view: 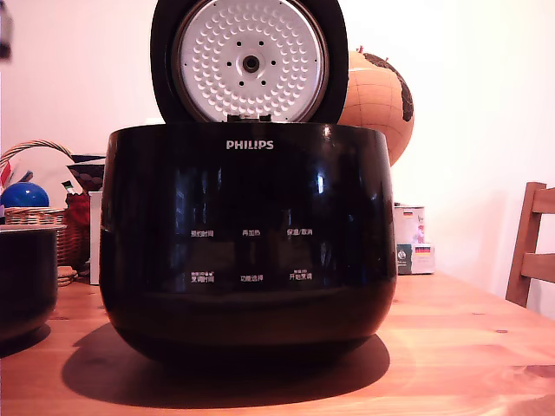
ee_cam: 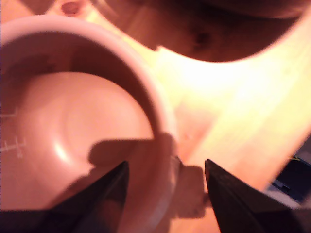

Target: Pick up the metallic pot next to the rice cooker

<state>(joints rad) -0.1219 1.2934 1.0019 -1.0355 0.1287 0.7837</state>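
**Pincer straddles the pot's rim beside the cooker**

On the wooden counter (view: 468, 347) the cooker (view: 247, 243) fills the middle of the exterior view, its lid (view: 250, 59) tipped up so the white dimpled plate faces the camera. Behind the cooker, to the exterior view's right, a brown globe (view: 381, 100) shows, with a wooden chair (view: 531, 247) farther right. Left of the cooker in the exterior view a wicker basket (view: 39, 217) sits at the back, and in front of it the pot (view: 26, 277) stands upright on the counter, near the cooker but apart from it, cut off by the frame edge. In the wrist view the pincer (ee_cam: 167, 187) is spread, one finger over the pot's (ee_cam: 73, 131) inside, the other outside the rim.
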